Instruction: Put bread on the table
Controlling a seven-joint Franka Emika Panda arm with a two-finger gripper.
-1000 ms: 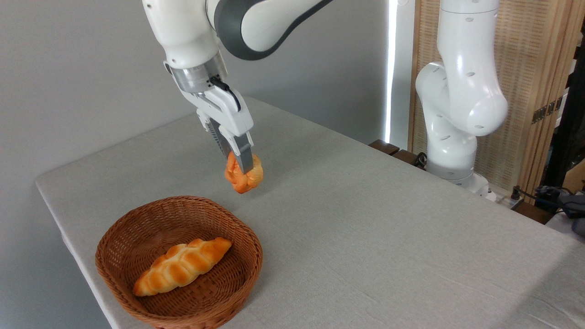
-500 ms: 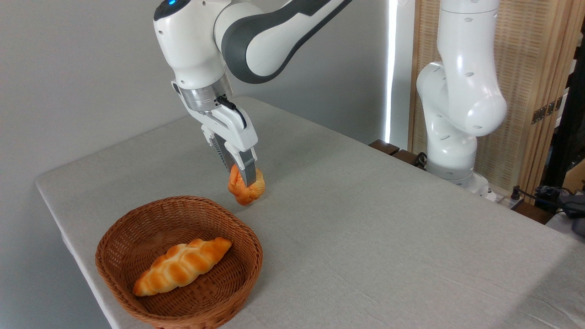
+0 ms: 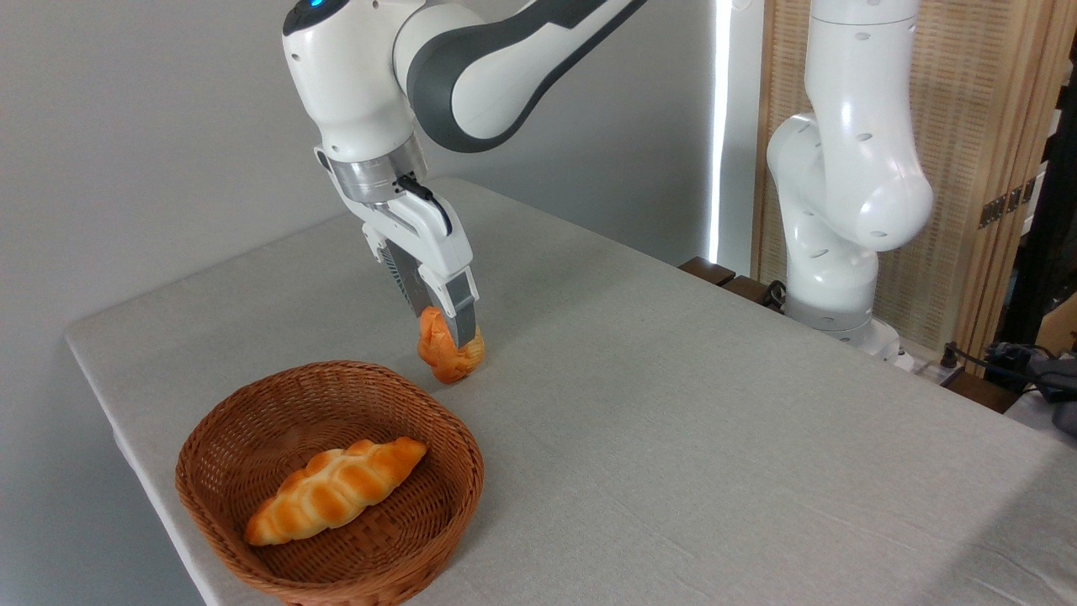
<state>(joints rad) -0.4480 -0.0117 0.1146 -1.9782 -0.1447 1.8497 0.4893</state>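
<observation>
The bread is a small orange muffin-shaped bun, between the fingers of my gripper, which is open around it. It is tilted with its lower edge at or touching the light grey table, just behind the basket's far rim. The near finger covers part of the bun.
A round brown wicker basket stands at the front left with a long braided loaf inside. A second white robot arm stands at the table's far right edge. The table's left edge runs close to the basket.
My gripper has come down and slightly right with the bread, but its fingers are still above the table's surface. The basket and loaf have not moved.
</observation>
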